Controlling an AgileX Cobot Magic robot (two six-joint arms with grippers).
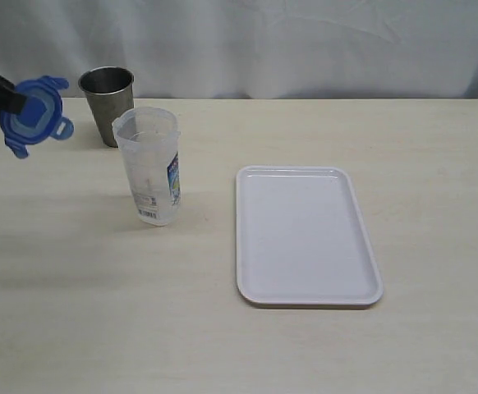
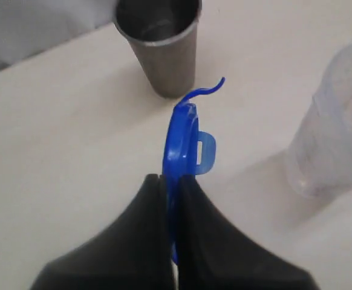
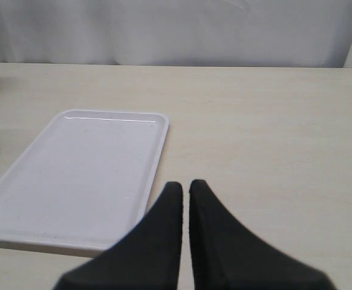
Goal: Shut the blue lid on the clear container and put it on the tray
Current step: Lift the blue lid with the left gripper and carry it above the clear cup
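My left gripper (image 1: 9, 100) is at the far left edge of the exterior view, raised above the table and shut on the blue lid (image 1: 32, 115). In the left wrist view the blue lid (image 2: 185, 136) stands edge-on between the black fingers (image 2: 143, 229). The clear container (image 1: 149, 167) stands upright and open-topped to the right of the lid, its label facing the tray; its rim shows in the left wrist view as the clear container (image 2: 336, 139). The white tray (image 1: 305, 234) lies flat at mid-right. My right gripper (image 3: 185, 184) is shut with nothing in it, beside the tray (image 3: 73, 175), out of the exterior view.
A grey steel cup (image 1: 108, 103) stands just behind the container, also seen as the steel cup (image 2: 161, 42) close ahead of the lid. A white curtain backs the table's far edge.
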